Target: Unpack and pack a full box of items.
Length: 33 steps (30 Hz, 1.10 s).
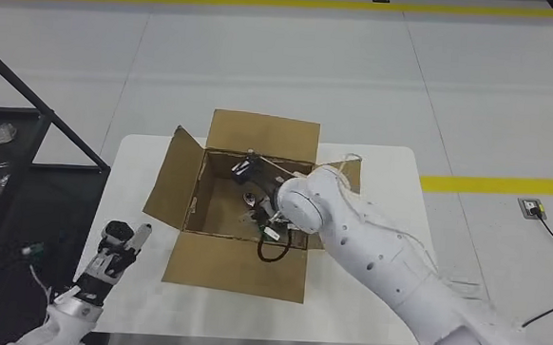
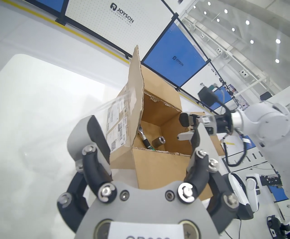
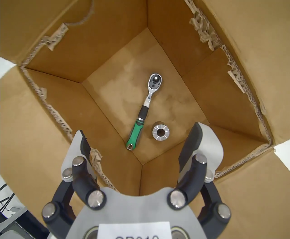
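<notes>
A: Which step is in hand?

B: The unpacking, I judge. The box [image 1: 236,263] stands with its flaps open in the middle of the top view, on the white table [image 1: 371,178], and two things lie on its floor: a ratchet wrench [image 3: 145,113] with a green handle, and a metal socket [image 3: 160,133] standing on end just beside that handle.

A: And the arms?

B: The right gripper [image 3: 139,132] hangs over the box's mouth, looking down at a slant at both items, with its fingers spread wide and nothing between them. The left gripper [image 2: 145,125] is at the lower left of the top view, off to the side of the box, likewise spread and empty.

A: What does the next move call for?

B: Probably a straight descent between the walls. If the wrench goes first, the fingers should straddle the handle across its width. The socket sits so near that a finger may knock it over, so the approach needs care there. The walls look deep, which leaves the wrist little room to tilt.
</notes>
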Each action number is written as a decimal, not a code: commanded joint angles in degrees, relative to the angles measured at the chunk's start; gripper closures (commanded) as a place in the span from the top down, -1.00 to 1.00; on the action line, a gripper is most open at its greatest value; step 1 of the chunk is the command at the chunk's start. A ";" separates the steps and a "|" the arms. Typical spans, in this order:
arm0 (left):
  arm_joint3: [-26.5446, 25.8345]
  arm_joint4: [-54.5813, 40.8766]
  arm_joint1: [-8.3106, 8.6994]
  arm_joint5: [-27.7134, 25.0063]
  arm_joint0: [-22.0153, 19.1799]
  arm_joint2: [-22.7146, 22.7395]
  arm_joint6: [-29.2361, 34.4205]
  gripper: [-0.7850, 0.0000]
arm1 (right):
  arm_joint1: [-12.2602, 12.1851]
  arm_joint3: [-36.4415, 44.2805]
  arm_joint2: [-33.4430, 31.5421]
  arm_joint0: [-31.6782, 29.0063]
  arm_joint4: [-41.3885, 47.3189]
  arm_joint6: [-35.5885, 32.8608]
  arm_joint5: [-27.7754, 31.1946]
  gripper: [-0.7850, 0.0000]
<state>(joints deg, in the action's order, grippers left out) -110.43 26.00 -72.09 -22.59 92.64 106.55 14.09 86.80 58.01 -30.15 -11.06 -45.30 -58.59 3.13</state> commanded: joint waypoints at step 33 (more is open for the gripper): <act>-0.70 -15.19 0.91 -9.51 5.78 5.78 2.54 1.00 | 19.91 -46.44 6.94 5.68 4.67 11.01 -1.24 0.12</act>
<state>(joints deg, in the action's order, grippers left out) -111.19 10.83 -71.21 -32.09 98.48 112.30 16.59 106.61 11.90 -23.12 -5.40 -40.65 -47.65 1.83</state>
